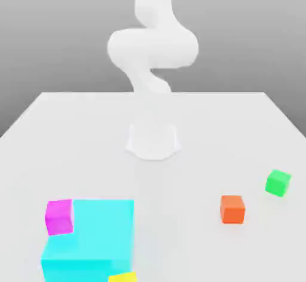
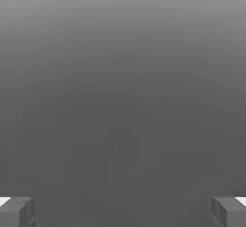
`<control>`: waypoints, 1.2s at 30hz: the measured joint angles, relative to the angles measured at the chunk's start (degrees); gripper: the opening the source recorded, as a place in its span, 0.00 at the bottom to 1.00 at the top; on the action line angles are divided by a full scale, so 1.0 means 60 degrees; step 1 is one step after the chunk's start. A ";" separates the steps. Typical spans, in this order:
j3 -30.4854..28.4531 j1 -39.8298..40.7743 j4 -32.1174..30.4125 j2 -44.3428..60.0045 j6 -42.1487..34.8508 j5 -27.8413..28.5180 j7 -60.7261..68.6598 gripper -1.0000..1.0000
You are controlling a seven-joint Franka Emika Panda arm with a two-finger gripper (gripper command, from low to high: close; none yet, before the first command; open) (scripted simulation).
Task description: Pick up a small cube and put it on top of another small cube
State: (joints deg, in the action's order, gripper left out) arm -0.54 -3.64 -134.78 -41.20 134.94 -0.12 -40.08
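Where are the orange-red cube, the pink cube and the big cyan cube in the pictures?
orange-red cube (image 1: 232, 209): exterior view, middle of its front face.
pink cube (image 1: 59, 217): exterior view, middle of its front face.
big cyan cube (image 1: 98, 227): exterior view, on its top face.

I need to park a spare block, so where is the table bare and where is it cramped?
Bare: the table between the orange-red cube and the big cyan cube. Crowded: the magenta cube and yellow cube hug the cyan one.
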 joint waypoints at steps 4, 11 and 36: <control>-0.0153 -0.1111 -0.0908 0.1485 0.0984 -0.0057 0.1821 0.50; -0.0177 -0.2727 -0.2404 0.3900 0.2594 -0.0245 0.4861 0.50; 0.0185 -0.4421 -0.4077 0.9399 0.6570 0.0353 0.8462 0.00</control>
State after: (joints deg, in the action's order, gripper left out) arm 0.57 -30.17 -159.24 15.20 174.36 2.00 10.69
